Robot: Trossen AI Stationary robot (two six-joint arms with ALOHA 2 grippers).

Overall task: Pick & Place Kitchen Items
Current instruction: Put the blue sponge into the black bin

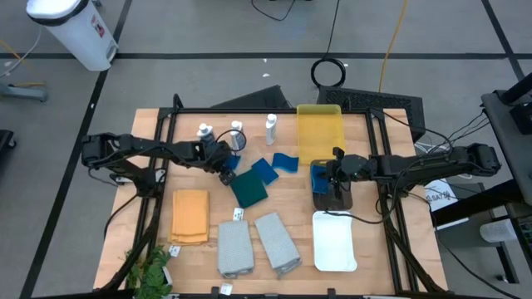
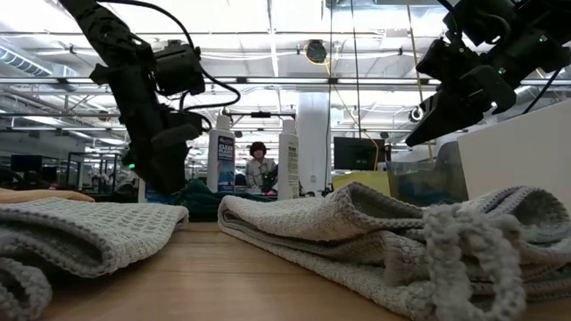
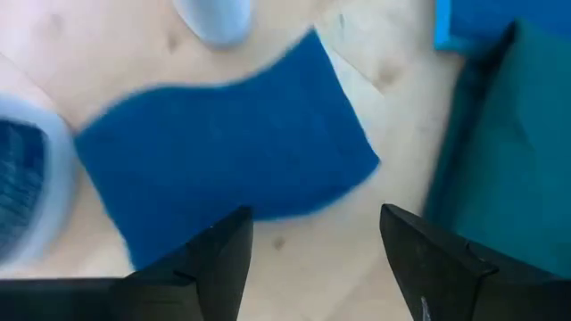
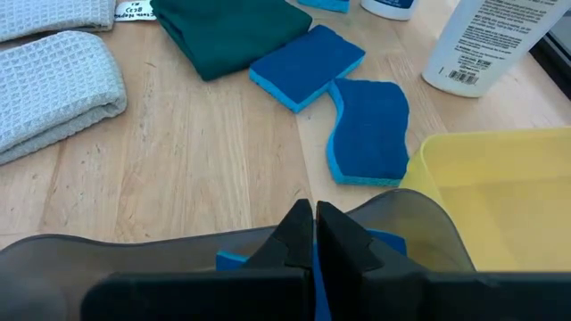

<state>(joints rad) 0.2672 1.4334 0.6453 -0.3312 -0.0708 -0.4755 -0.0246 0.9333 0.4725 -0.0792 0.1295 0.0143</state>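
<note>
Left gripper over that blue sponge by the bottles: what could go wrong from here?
1. Left gripper is open above the blue sponge, with white bottles right beside; descending may tip one.
2. The dark green cloth lies close; a finger may snag it.

Blurred sponge, perhaps beneath left claw

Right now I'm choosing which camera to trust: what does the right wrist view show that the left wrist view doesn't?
Only the right wrist view shows the yellow tray, two grey towels and the shut right gripper over the dark grey tray.

Only the left wrist view shows the open left gripper above one blue sponge.

Both show the wooden table and the dark green cloth.
</note>
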